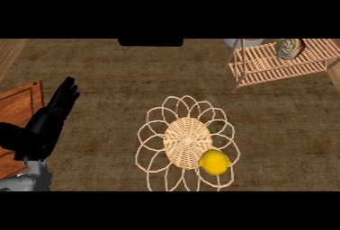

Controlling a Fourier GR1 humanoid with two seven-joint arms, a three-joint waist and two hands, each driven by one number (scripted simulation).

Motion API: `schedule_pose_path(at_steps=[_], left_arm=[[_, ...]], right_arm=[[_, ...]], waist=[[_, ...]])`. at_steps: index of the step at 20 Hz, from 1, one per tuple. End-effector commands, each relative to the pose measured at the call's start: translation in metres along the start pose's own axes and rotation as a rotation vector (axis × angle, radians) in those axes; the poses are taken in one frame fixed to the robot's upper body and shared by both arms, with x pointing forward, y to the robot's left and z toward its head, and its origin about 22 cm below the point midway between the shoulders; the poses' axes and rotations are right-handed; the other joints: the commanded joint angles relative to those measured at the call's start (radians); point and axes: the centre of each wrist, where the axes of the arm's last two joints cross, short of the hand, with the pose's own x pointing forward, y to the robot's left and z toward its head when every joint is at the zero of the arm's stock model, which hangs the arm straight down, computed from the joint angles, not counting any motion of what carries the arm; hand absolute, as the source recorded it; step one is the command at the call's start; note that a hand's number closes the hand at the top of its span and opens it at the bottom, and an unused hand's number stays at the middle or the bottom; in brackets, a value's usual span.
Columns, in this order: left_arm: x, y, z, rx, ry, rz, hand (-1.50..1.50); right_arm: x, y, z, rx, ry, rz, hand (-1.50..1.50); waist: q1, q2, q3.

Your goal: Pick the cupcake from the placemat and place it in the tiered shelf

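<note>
Cupcake [289, 48]: a pale, swirled lump sits on the upper slats of the tiered shelf [266, 67] at the top right; I take it for the cupcake, so the placing looks done.
Placemat [188, 143]: a woven flower-shaped mat at the table's middle; no cupcake lies on it, only a yellow lemon [214, 162] on its lower right petals.
Left hand [56, 110]: at the left edge, fingers straight and pointing up, holding nothing, at rest beside a wooden board [16, 112].
Right hand: not in view, so its state cannot be told.
Risk, seating: the cupcake lies near the middle of the shelf's length; if it rests on the slats' edge it could roll or tip off.
Risk, shelf: the shelf looks light and open-framed; an arm passing close could nudge it and shake the cupcake loose.
Risk, lemon: it is round and sits at the mat's rim, so a brush could send it rolling over the table [106, 81].
Hidden: the shelf is cut by the right and top edges; its lower tier and legs are only partly seen.
Hard to make out: whether the cupcake stands upright or lies tilted, and what the dark block [150, 42] at the top edge is.
</note>
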Motion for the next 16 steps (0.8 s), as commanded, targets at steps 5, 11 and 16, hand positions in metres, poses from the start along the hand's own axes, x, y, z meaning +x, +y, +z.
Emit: schedule_pose_path(at_steps=[5,11,16], left_arm=[[-0.008,0.0,0.012,0.013,0.01,-0.008,0.0],[-0.004,0.005,0.008,0.024,-0.01,-0.009,0.0],[0.001,0.008,0.012,0.042,0.002,-0.013,0.0]], right_arm=[[-0.039,-0.097,-0.011,-0.107,0.255,-0.422,-1.5],[-0.128,-0.152,0.006,-0.091,0.396,-0.618,-1.5],[-0.188,-0.183,0.034,-0.06,0.39,-0.669,-1.5]], waist=[[-0.013,-0.009,0.001],[-0.033,-0.005,0.002],[-0.029,-0.006,0.001]])
